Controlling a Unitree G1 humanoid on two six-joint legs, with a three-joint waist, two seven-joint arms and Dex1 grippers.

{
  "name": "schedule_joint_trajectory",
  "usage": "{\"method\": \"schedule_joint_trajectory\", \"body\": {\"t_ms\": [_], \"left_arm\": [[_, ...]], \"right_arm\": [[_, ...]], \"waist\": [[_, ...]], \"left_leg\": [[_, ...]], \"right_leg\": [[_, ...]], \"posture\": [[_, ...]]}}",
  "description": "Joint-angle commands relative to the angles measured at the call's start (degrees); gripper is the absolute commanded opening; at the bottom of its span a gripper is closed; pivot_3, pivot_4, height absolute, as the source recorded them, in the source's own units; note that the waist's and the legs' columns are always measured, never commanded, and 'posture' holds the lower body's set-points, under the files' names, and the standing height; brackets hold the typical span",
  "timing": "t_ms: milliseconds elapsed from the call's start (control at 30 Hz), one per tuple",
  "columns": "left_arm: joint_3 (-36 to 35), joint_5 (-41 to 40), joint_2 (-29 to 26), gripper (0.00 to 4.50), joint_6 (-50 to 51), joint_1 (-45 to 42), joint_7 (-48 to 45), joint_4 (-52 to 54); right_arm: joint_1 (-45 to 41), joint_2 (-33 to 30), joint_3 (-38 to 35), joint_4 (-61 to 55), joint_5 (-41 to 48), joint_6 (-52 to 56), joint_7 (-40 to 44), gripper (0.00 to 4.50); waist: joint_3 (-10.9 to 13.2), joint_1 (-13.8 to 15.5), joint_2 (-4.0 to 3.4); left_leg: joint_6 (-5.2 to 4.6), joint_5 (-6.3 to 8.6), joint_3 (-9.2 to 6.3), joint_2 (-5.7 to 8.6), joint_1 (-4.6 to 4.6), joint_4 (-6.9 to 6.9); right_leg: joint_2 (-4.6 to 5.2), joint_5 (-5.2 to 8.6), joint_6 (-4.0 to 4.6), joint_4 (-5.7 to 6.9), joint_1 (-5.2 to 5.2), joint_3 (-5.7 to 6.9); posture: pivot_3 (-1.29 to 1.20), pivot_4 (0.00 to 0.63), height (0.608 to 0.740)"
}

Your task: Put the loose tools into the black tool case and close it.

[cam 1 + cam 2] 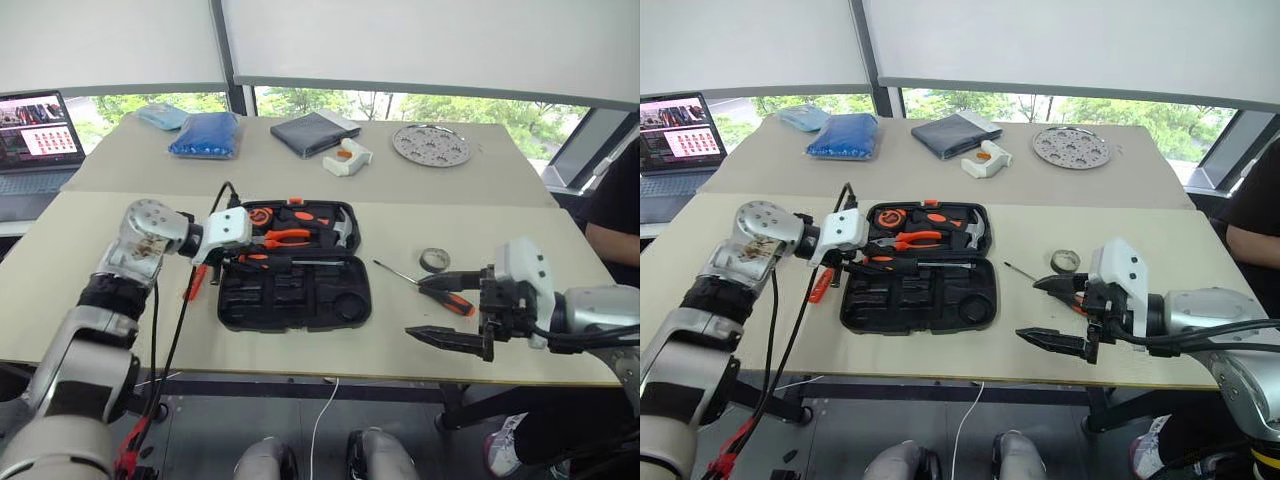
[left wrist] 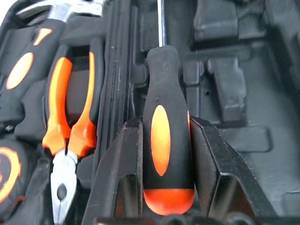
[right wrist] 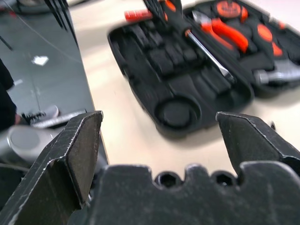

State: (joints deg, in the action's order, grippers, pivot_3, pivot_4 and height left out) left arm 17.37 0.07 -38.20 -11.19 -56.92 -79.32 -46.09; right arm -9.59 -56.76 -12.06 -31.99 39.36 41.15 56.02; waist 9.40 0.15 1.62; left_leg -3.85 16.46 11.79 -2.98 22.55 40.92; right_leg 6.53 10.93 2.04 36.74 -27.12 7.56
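Holding one screwdriver [image 2: 166,140] over the open black tool case [image 1: 300,300], your left gripper [image 2: 164,154] is clamped; right gripper [image 1: 1060,312], agape and empty, hangs near another screwdriver [image 1: 430,288] lying right of case; lid unclosed.

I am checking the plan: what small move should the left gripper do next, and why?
Probably lower the screwdriver into a recess of the open black tool case and release it: the left gripper grips its handle just over the case's inside.

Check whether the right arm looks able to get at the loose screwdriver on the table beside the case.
Probably yes: the screwdriver lies on bare table right by the right tool, whose fingers are wide open and empty, with nothing between them.
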Motion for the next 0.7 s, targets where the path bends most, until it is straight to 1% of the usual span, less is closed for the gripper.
{"method": "schedule_joint_trajectory", "body": {"t_ms": [33, 300, 567, 633, 667, 700], "left_arm": [[-1.14, 1.44, 0.98, 0.94, -4.58, -3.26, 0.17, -5.93], [-1.83, 3.98, 1.86, 0.94, -8.68, -4.43, 1.43, -12.25], [-3.05, 4.31, 1.57, 0.94, -8.57, -4.32, 0.78, -13.17], [-3.61, 3.56, 1.63, 1.94, -7.47, -4.3, -0.31, -12.33], [-4.01, 3.05, 1.67, 2.06, -6.45, -4.41, -0.92, -11.71], [-4.62, 2.38, 1.78, 2.36, -5.21, -4.71, -1.47, -10.84]], "right_arm": [[-2.38, -0.68, -1.4, 0.19, -0.27, -0.97, -0.63, 4.5], [-3.49, -0.42, -0.8, 0.67, -0.75, -1.22, -0.4, 4.5], [-4.39, 0.22, 0.3, 0.73, -0.59, -1.45, 0.2, 4.5], [-4.56, 0.33, 0.49, 0.76, -0.56, -1.5, 0.39, 4.5], [-4.66, 0.37, 0.58, 0.8, -0.53, -1.52, 0.49, 4.5], [-4.73, 0.42, 0.67, 0.86, -0.46, -1.58, 0.67, 4.5]], "waist": [[0.0, -0.1, 0.01], [0.01, -0.02, 0.01], [0.01, -0.01, 0.01], [0.01, -0.03, 0.01], [0.01, -0.04, 0.01], [0.01, -0.04, 0.01]], "left_leg": [[-0.05, 0.02, 0.0, 0.0, 0.01, 0.04], [-0.15, 0.08, -0.25, 0.0, 0.28, 0.27], [-0.29, 0.16, -0.37, -0.01, 0.44, 0.56], [-0.3, 0.17, -0.4, -0.02, 0.5, 0.64], [-0.32, 0.18, -0.44, -0.04, 0.54, 0.69], [-0.33, 0.19, -0.46, -0.04, 0.57, 0.72]], "right_leg": [[0.0, 0.0, 0.0, 0.01, 0.0, 0.0], [0.04, 0.01, -0.03, -0.01, -0.03, 0.04], [0.08, -0.02, -0.12, 0.04, -0.03, 0.22], [0.08, -0.02, -0.12, 0.05, -0.03, 0.22], [0.07, -0.02, -0.12, 0.06, -0.03, 0.23], [0.07, -0.02, -0.13, 0.06, -0.04, 0.25]], "posture": [[0.0, 0.15, 0.718], [0.0, 0.15, 0.718], [0.0, 0.15, 0.718], [0.0, 0.15, 0.718], [0.0, 0.15, 0.718], [0.0, 0.15, 0.718]]}}
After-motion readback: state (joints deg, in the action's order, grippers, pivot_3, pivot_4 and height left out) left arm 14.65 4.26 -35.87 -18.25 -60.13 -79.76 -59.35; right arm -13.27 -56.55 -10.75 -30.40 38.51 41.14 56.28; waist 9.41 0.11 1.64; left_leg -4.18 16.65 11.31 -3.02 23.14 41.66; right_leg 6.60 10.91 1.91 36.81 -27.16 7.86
